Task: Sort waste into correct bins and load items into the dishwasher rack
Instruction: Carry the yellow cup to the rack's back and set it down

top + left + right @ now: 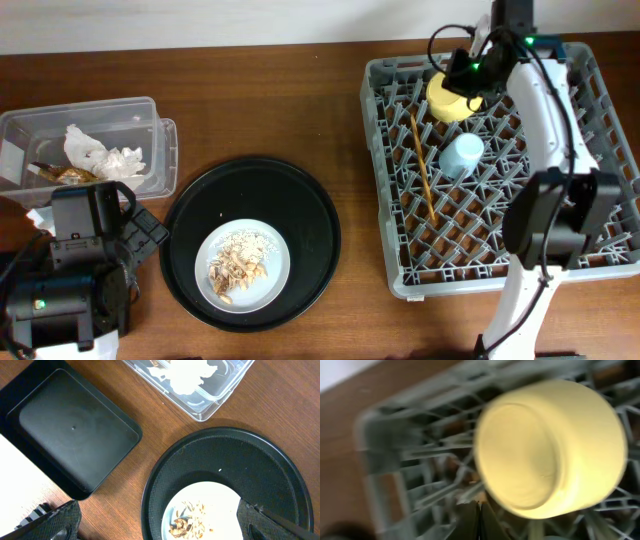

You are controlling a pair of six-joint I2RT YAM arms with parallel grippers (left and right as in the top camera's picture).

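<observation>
Right fingers meet beside yellow bowl, wrist-view only.

A brown wooden table carries a clear tub at upper left, a round black tray low in the middle, the grey rack at right, and a shallow black bin near the tub.

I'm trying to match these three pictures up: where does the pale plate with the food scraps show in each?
Overhead: plate low, left of centre, on the round black tray.
Left wrist: the plate sits at the bottom edge, partly cut off.
Right wrist: not in it.
Landmark: the round black tray, seen overhead and from the left wrist, with just its blurred edge from the right wrist.
</observation>
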